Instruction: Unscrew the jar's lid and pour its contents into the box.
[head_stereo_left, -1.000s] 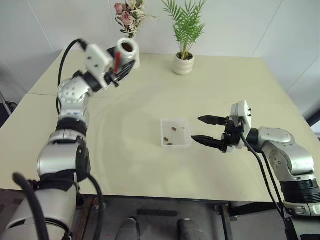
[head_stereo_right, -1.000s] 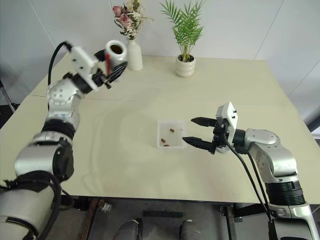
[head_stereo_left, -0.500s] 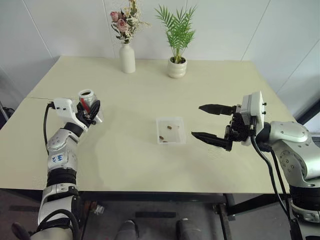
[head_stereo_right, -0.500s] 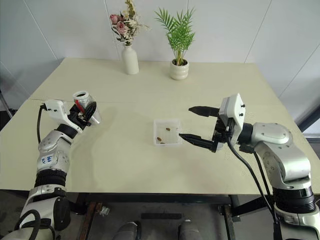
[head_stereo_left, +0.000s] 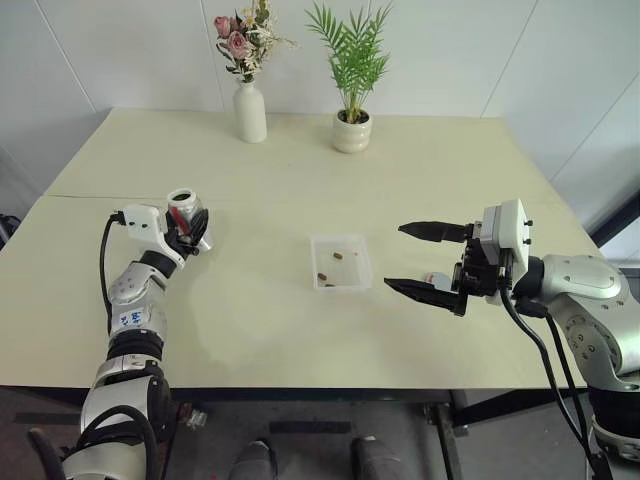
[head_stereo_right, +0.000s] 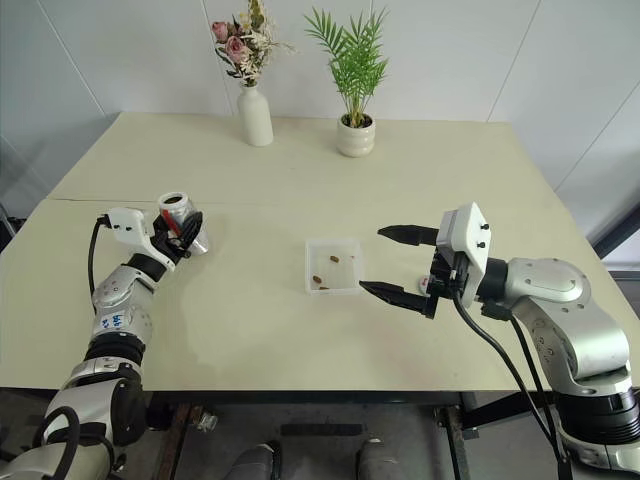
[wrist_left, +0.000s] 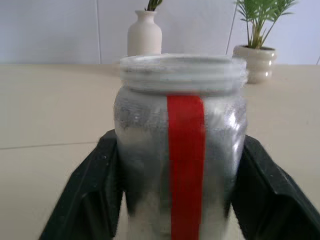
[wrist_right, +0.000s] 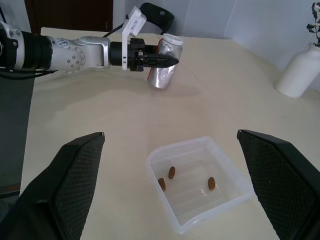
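Standing upright at the surface's left side, the empty jar sits between the left tool's fingers; light, slick, rigid, best gripped mid-body. Right tool gapes empty beside the box.

Setting: plain indoor test room, lab-like. Evidence: bare white panelled walls; a single pale cream surface on a metal frame; decoration limited to a white flower vase and potted palm at the far edge.
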